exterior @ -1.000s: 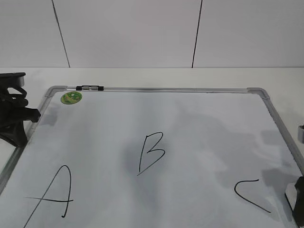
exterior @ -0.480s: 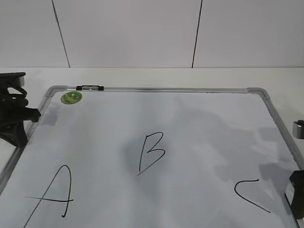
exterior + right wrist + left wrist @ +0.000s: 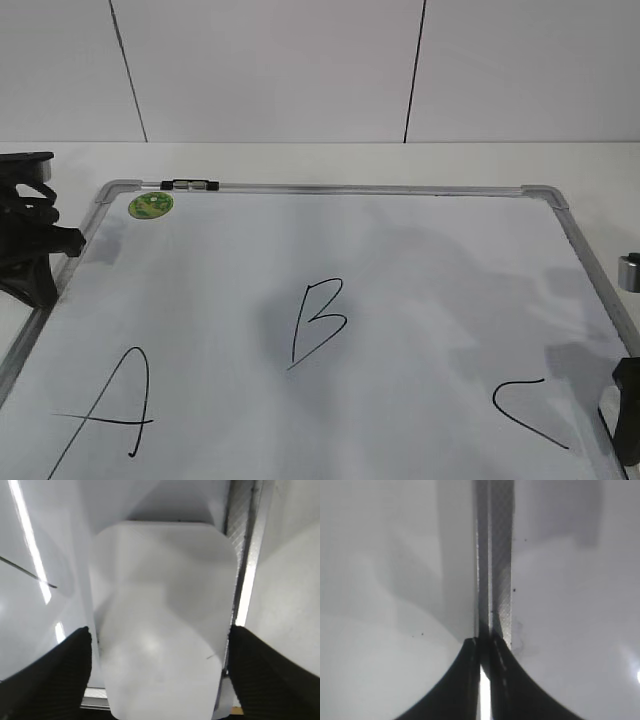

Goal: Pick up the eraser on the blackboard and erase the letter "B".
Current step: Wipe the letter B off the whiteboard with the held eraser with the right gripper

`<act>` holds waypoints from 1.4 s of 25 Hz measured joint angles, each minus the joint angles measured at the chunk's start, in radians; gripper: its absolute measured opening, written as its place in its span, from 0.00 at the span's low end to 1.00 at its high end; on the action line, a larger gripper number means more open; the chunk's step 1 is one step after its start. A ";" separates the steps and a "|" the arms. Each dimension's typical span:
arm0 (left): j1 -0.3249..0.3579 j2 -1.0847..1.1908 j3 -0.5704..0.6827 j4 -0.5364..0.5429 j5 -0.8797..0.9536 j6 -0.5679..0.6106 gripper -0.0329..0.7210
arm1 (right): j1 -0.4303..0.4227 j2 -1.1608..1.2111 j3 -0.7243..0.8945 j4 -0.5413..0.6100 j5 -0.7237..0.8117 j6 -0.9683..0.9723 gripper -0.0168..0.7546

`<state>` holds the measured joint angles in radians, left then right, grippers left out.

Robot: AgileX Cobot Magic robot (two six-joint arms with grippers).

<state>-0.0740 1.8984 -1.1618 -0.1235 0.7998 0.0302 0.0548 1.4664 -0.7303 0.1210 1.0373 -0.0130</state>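
The blackboard (image 3: 400,260) is a white board with a silver frame, lying flat. The letter "B" (image 3: 318,322) is drawn in black near its middle. The eraser (image 3: 162,615) is a white rounded block at the board's near right corner, filling the right wrist view. My right gripper (image 3: 160,629) is open, with one black finger on each side of the eraser; it shows at the bottom right edge of the exterior view (image 3: 628,420). My left gripper (image 3: 484,642) is shut and empty over the board's left frame (image 3: 495,555), at the left of the exterior view (image 3: 30,250).
A black "A" (image 3: 110,415) is at the board's near left and a black "C" (image 3: 525,410) at its near right. A round green magnet (image 3: 150,205) and a marker (image 3: 190,184) sit at the far left corner. A small silver part of my right gripper shows beyond the right frame.
In the exterior view my right gripper has shifted slightly at the bottom right corner. The left arm and the board have not moved.
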 joint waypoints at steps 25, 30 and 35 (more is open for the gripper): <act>0.000 0.000 0.000 0.000 -0.001 0.000 0.06 | 0.000 0.000 0.026 -0.016 -0.011 0.051 0.88; 0.000 0.000 0.000 0.000 -0.001 0.000 0.06 | 0.000 0.000 0.027 -0.016 -0.013 0.051 0.85; 0.000 0.000 0.000 0.000 -0.001 0.000 0.06 | 0.000 0.012 0.027 -0.012 -0.014 0.051 0.76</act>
<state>-0.0740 1.8984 -1.1618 -0.1235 0.7986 0.0302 0.0548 1.4786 -0.7032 0.1091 1.0229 0.0380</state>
